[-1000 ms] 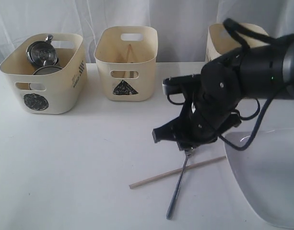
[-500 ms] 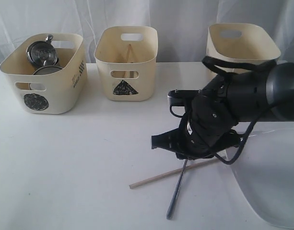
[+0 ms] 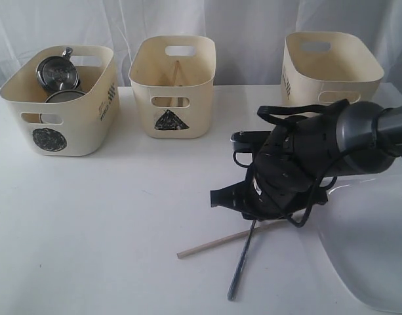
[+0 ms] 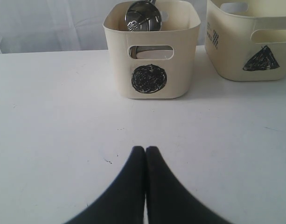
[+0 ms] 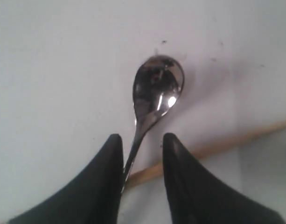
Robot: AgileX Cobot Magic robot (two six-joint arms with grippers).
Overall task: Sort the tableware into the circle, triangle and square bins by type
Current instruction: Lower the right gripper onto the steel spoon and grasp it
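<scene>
Right gripper (image 5: 140,140) astride polished steel spoon (image 5: 157,88) on white table (image 3: 122,210)
Jaws parted, nothing gripped; spoon's neck runs lengthwise between them, hard by one finger, crossing the thin wooden chopstick (image 5: 226,141). Left gripper (image 4: 145,150) clenched empty, judged the farther arm

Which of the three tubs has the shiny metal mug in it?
The round-marked tub, leftmost in the row: a steel mug sticks up above its rim. The triangle-marked tub and the third tub show no mug.

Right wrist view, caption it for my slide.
Open right gripper straddling the steel spoon that crosses a wooden chopstick on the white table.
</scene>
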